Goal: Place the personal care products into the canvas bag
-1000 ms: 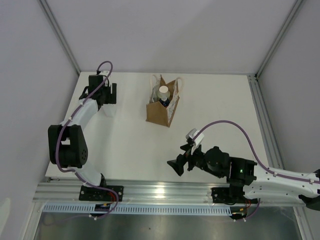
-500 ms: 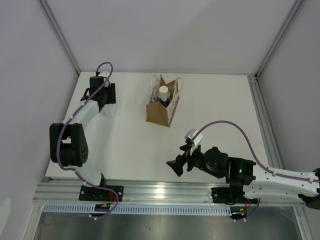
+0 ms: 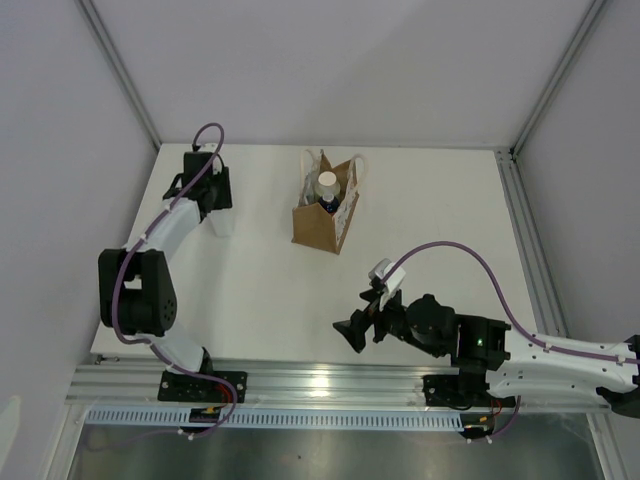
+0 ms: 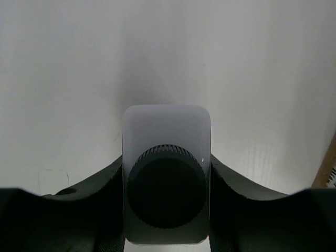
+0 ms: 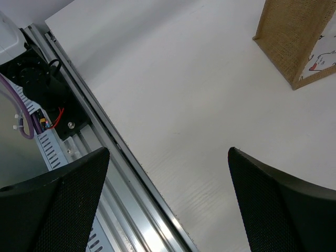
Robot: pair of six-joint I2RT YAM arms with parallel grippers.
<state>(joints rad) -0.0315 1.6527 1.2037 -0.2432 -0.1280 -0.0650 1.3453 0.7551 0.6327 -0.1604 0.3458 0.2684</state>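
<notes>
Black fingers of the left gripper [image 4: 167,165] press against both flat sides of the clear bottle [image 4: 167,131], clasping it just below its dark ribbed cap [image 4: 167,186]. The bottle stands upright on the white table [image 4: 68,79]. The wrist camera looks down on it at a slant, so the pale body shows behind the cap and the foot cannot be seen.

From overhead the left gripper [image 3: 218,205] sits at the far left of the table, and only a pale sliver of the clear bottle [image 3: 222,224] pokes out under it. The grip itself cannot be made out from there.

The canvas bag [image 3: 322,225] stands well apart to the right, mouth up. The cream-white bottle [image 3: 327,182] shows inside it. A dark shape just beside that bottle is too small to name. In the left wrist view the bag is only a tan strip cut by the right edge.

The right gripper [image 5: 167,155] hangs near the front rail [image 5: 131,157] with its jaws spread wide around nothing. Its camera catches the bag's woven lower corner [image 5: 294,37], the top cropped.
</notes>
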